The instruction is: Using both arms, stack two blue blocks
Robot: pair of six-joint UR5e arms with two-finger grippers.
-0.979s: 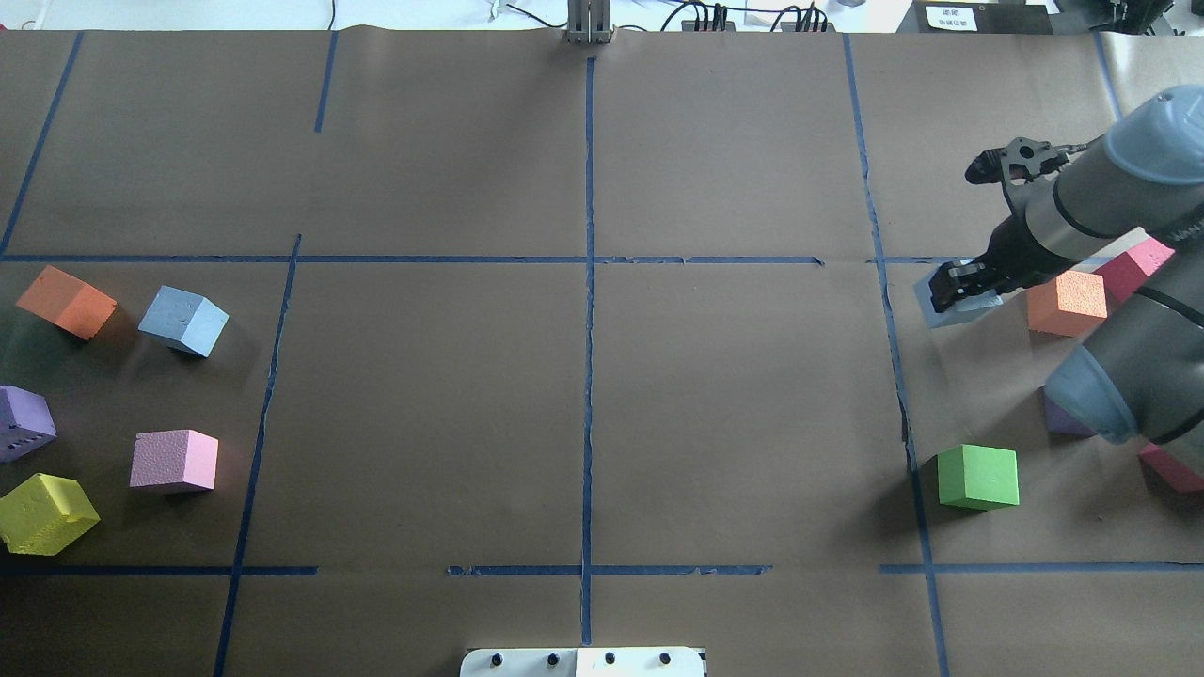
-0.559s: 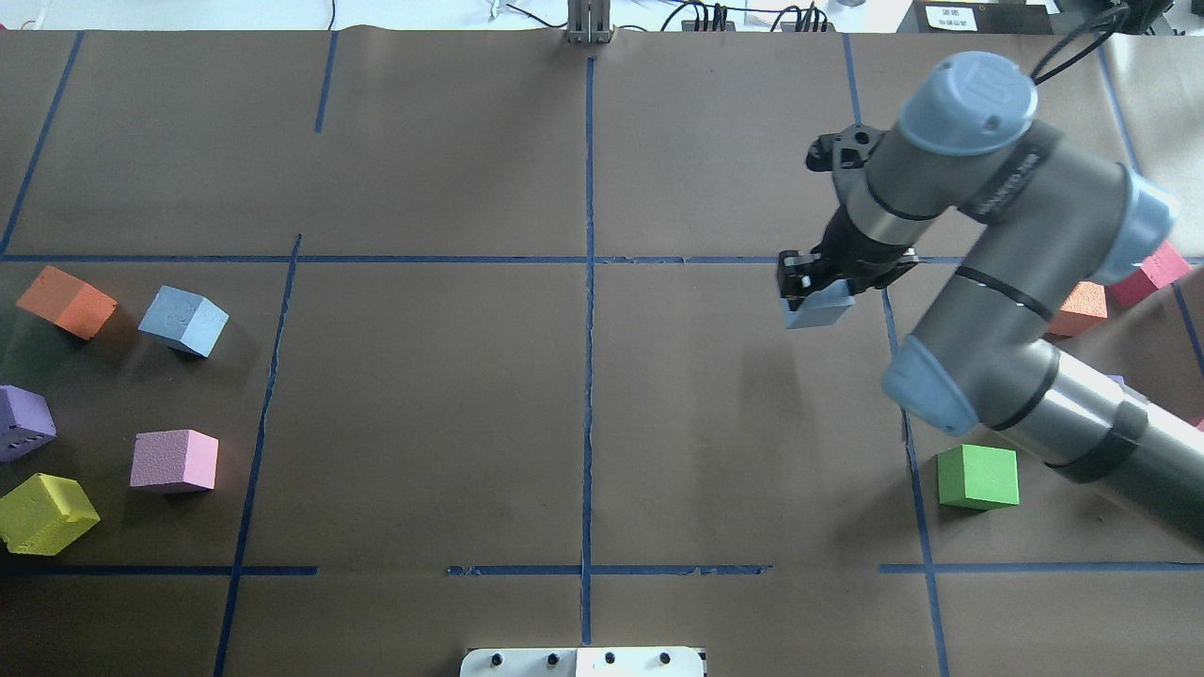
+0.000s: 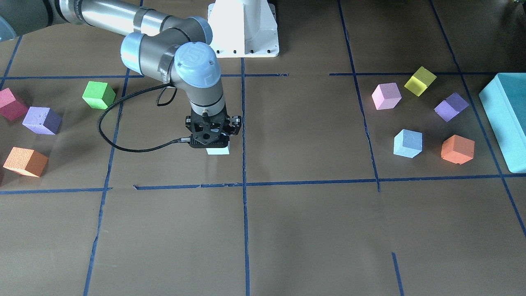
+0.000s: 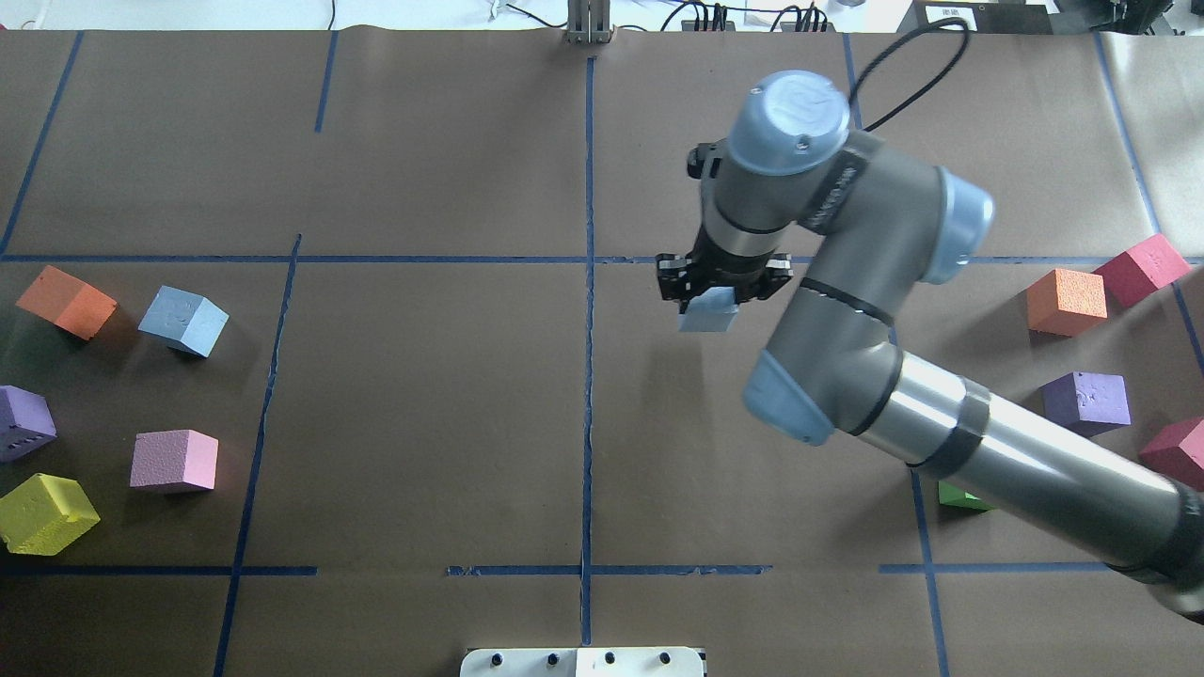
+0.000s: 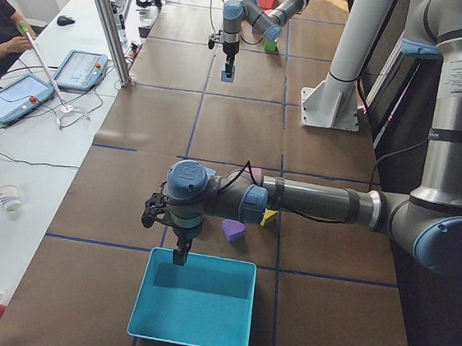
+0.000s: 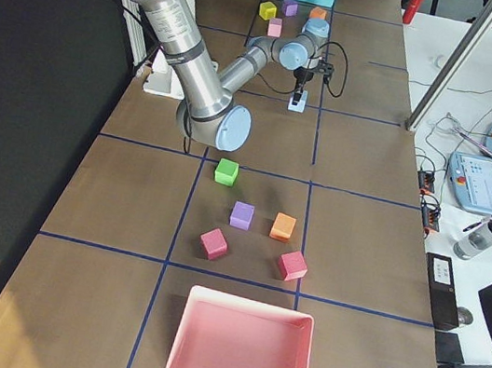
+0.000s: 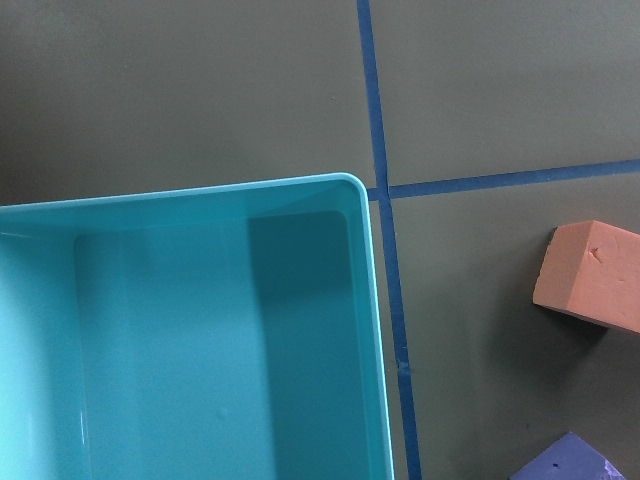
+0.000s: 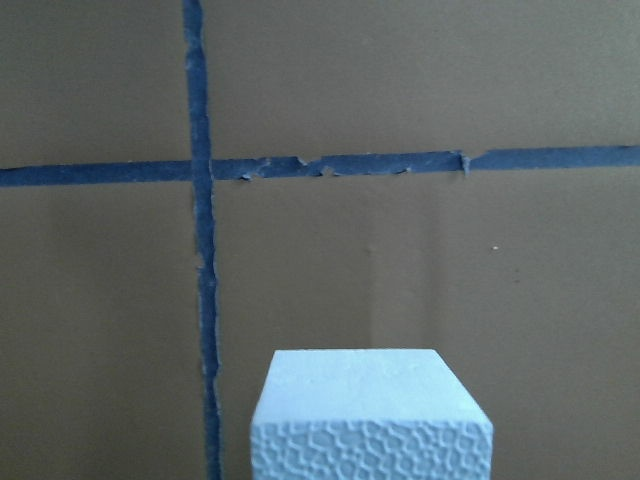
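Brown paper crossed with blue tape lines (image 4: 587,376) is covering the table (image 4: 423,451). The right arm (image 4: 988,461) is spanning from the right edge to the middle, and the right gripper (image 4: 710,303) is pointing straight down, its fingers pinching a blue block (image 4: 707,322) by two opposite sides. That block is hanging just right of the centre tape line and on the near side of the far cross line. It is not touching the paper.

The other blue block (image 4: 183,320) is lying well apart on the left side, just beside an orange cube (image 4: 66,301). A pink cube (image 4: 174,461), a purple cube (image 4: 23,423) and a yellow cube (image 4: 45,512) are lying nearer the robot.

The left arm (image 5: 310,202) is showing only from the table's left end. The left gripper (image 5: 179,254) is hanging over the rim of a teal box (image 5: 201,302), and whether its fingers are spread or pressed together cannot be told.

On the right side, a green cube (image 4: 959,496) is peeking out from under the right arm.
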